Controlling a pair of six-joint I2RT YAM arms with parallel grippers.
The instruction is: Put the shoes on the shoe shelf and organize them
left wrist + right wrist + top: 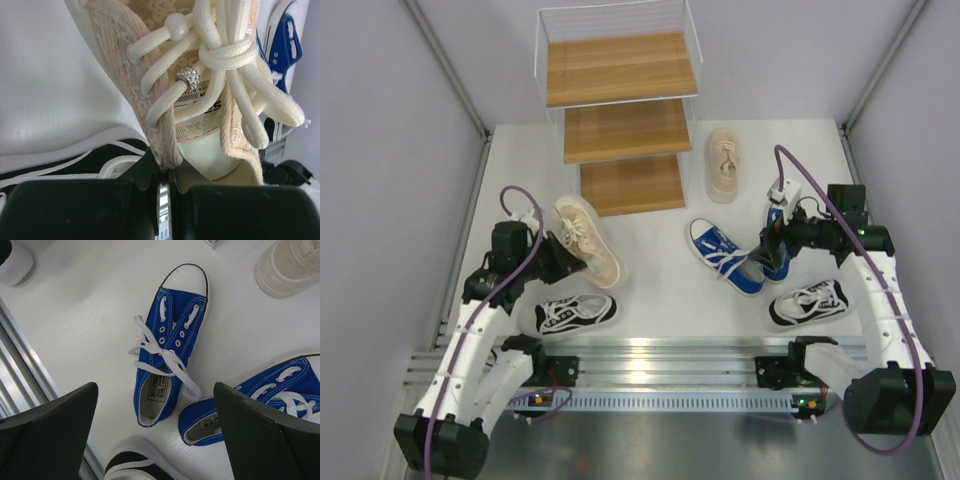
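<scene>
One beige shoe (pixel 586 236) is held in the air over the left of the table, toe pointing away from the arm. My left gripper (pixel 558 256) is shut on the side of its collar, and in the left wrist view the jaws (pixel 170 172) pinch the knit edge below the cream laces of this shoe (pixel 200 75). The second beige shoe (pixel 724 163) lies right of the shoe shelf (pixel 620 68), whose boards are bare. Two blue shoes (pixel 723 257) (pixel 780 255) lie under my right gripper (pixel 764 256), which hangs open above them (pixel 156 390). The right wrist view shows both blue shoes (pixel 167 355) (pixel 250 400).
A black-and-white shoe (pixel 575 313) lies near the front left, another (pixel 810 302) at the front right. A metal rail (pixel 660 355) runs along the near edge. Grey walls close in both sides of the white table (pixel 660 290).
</scene>
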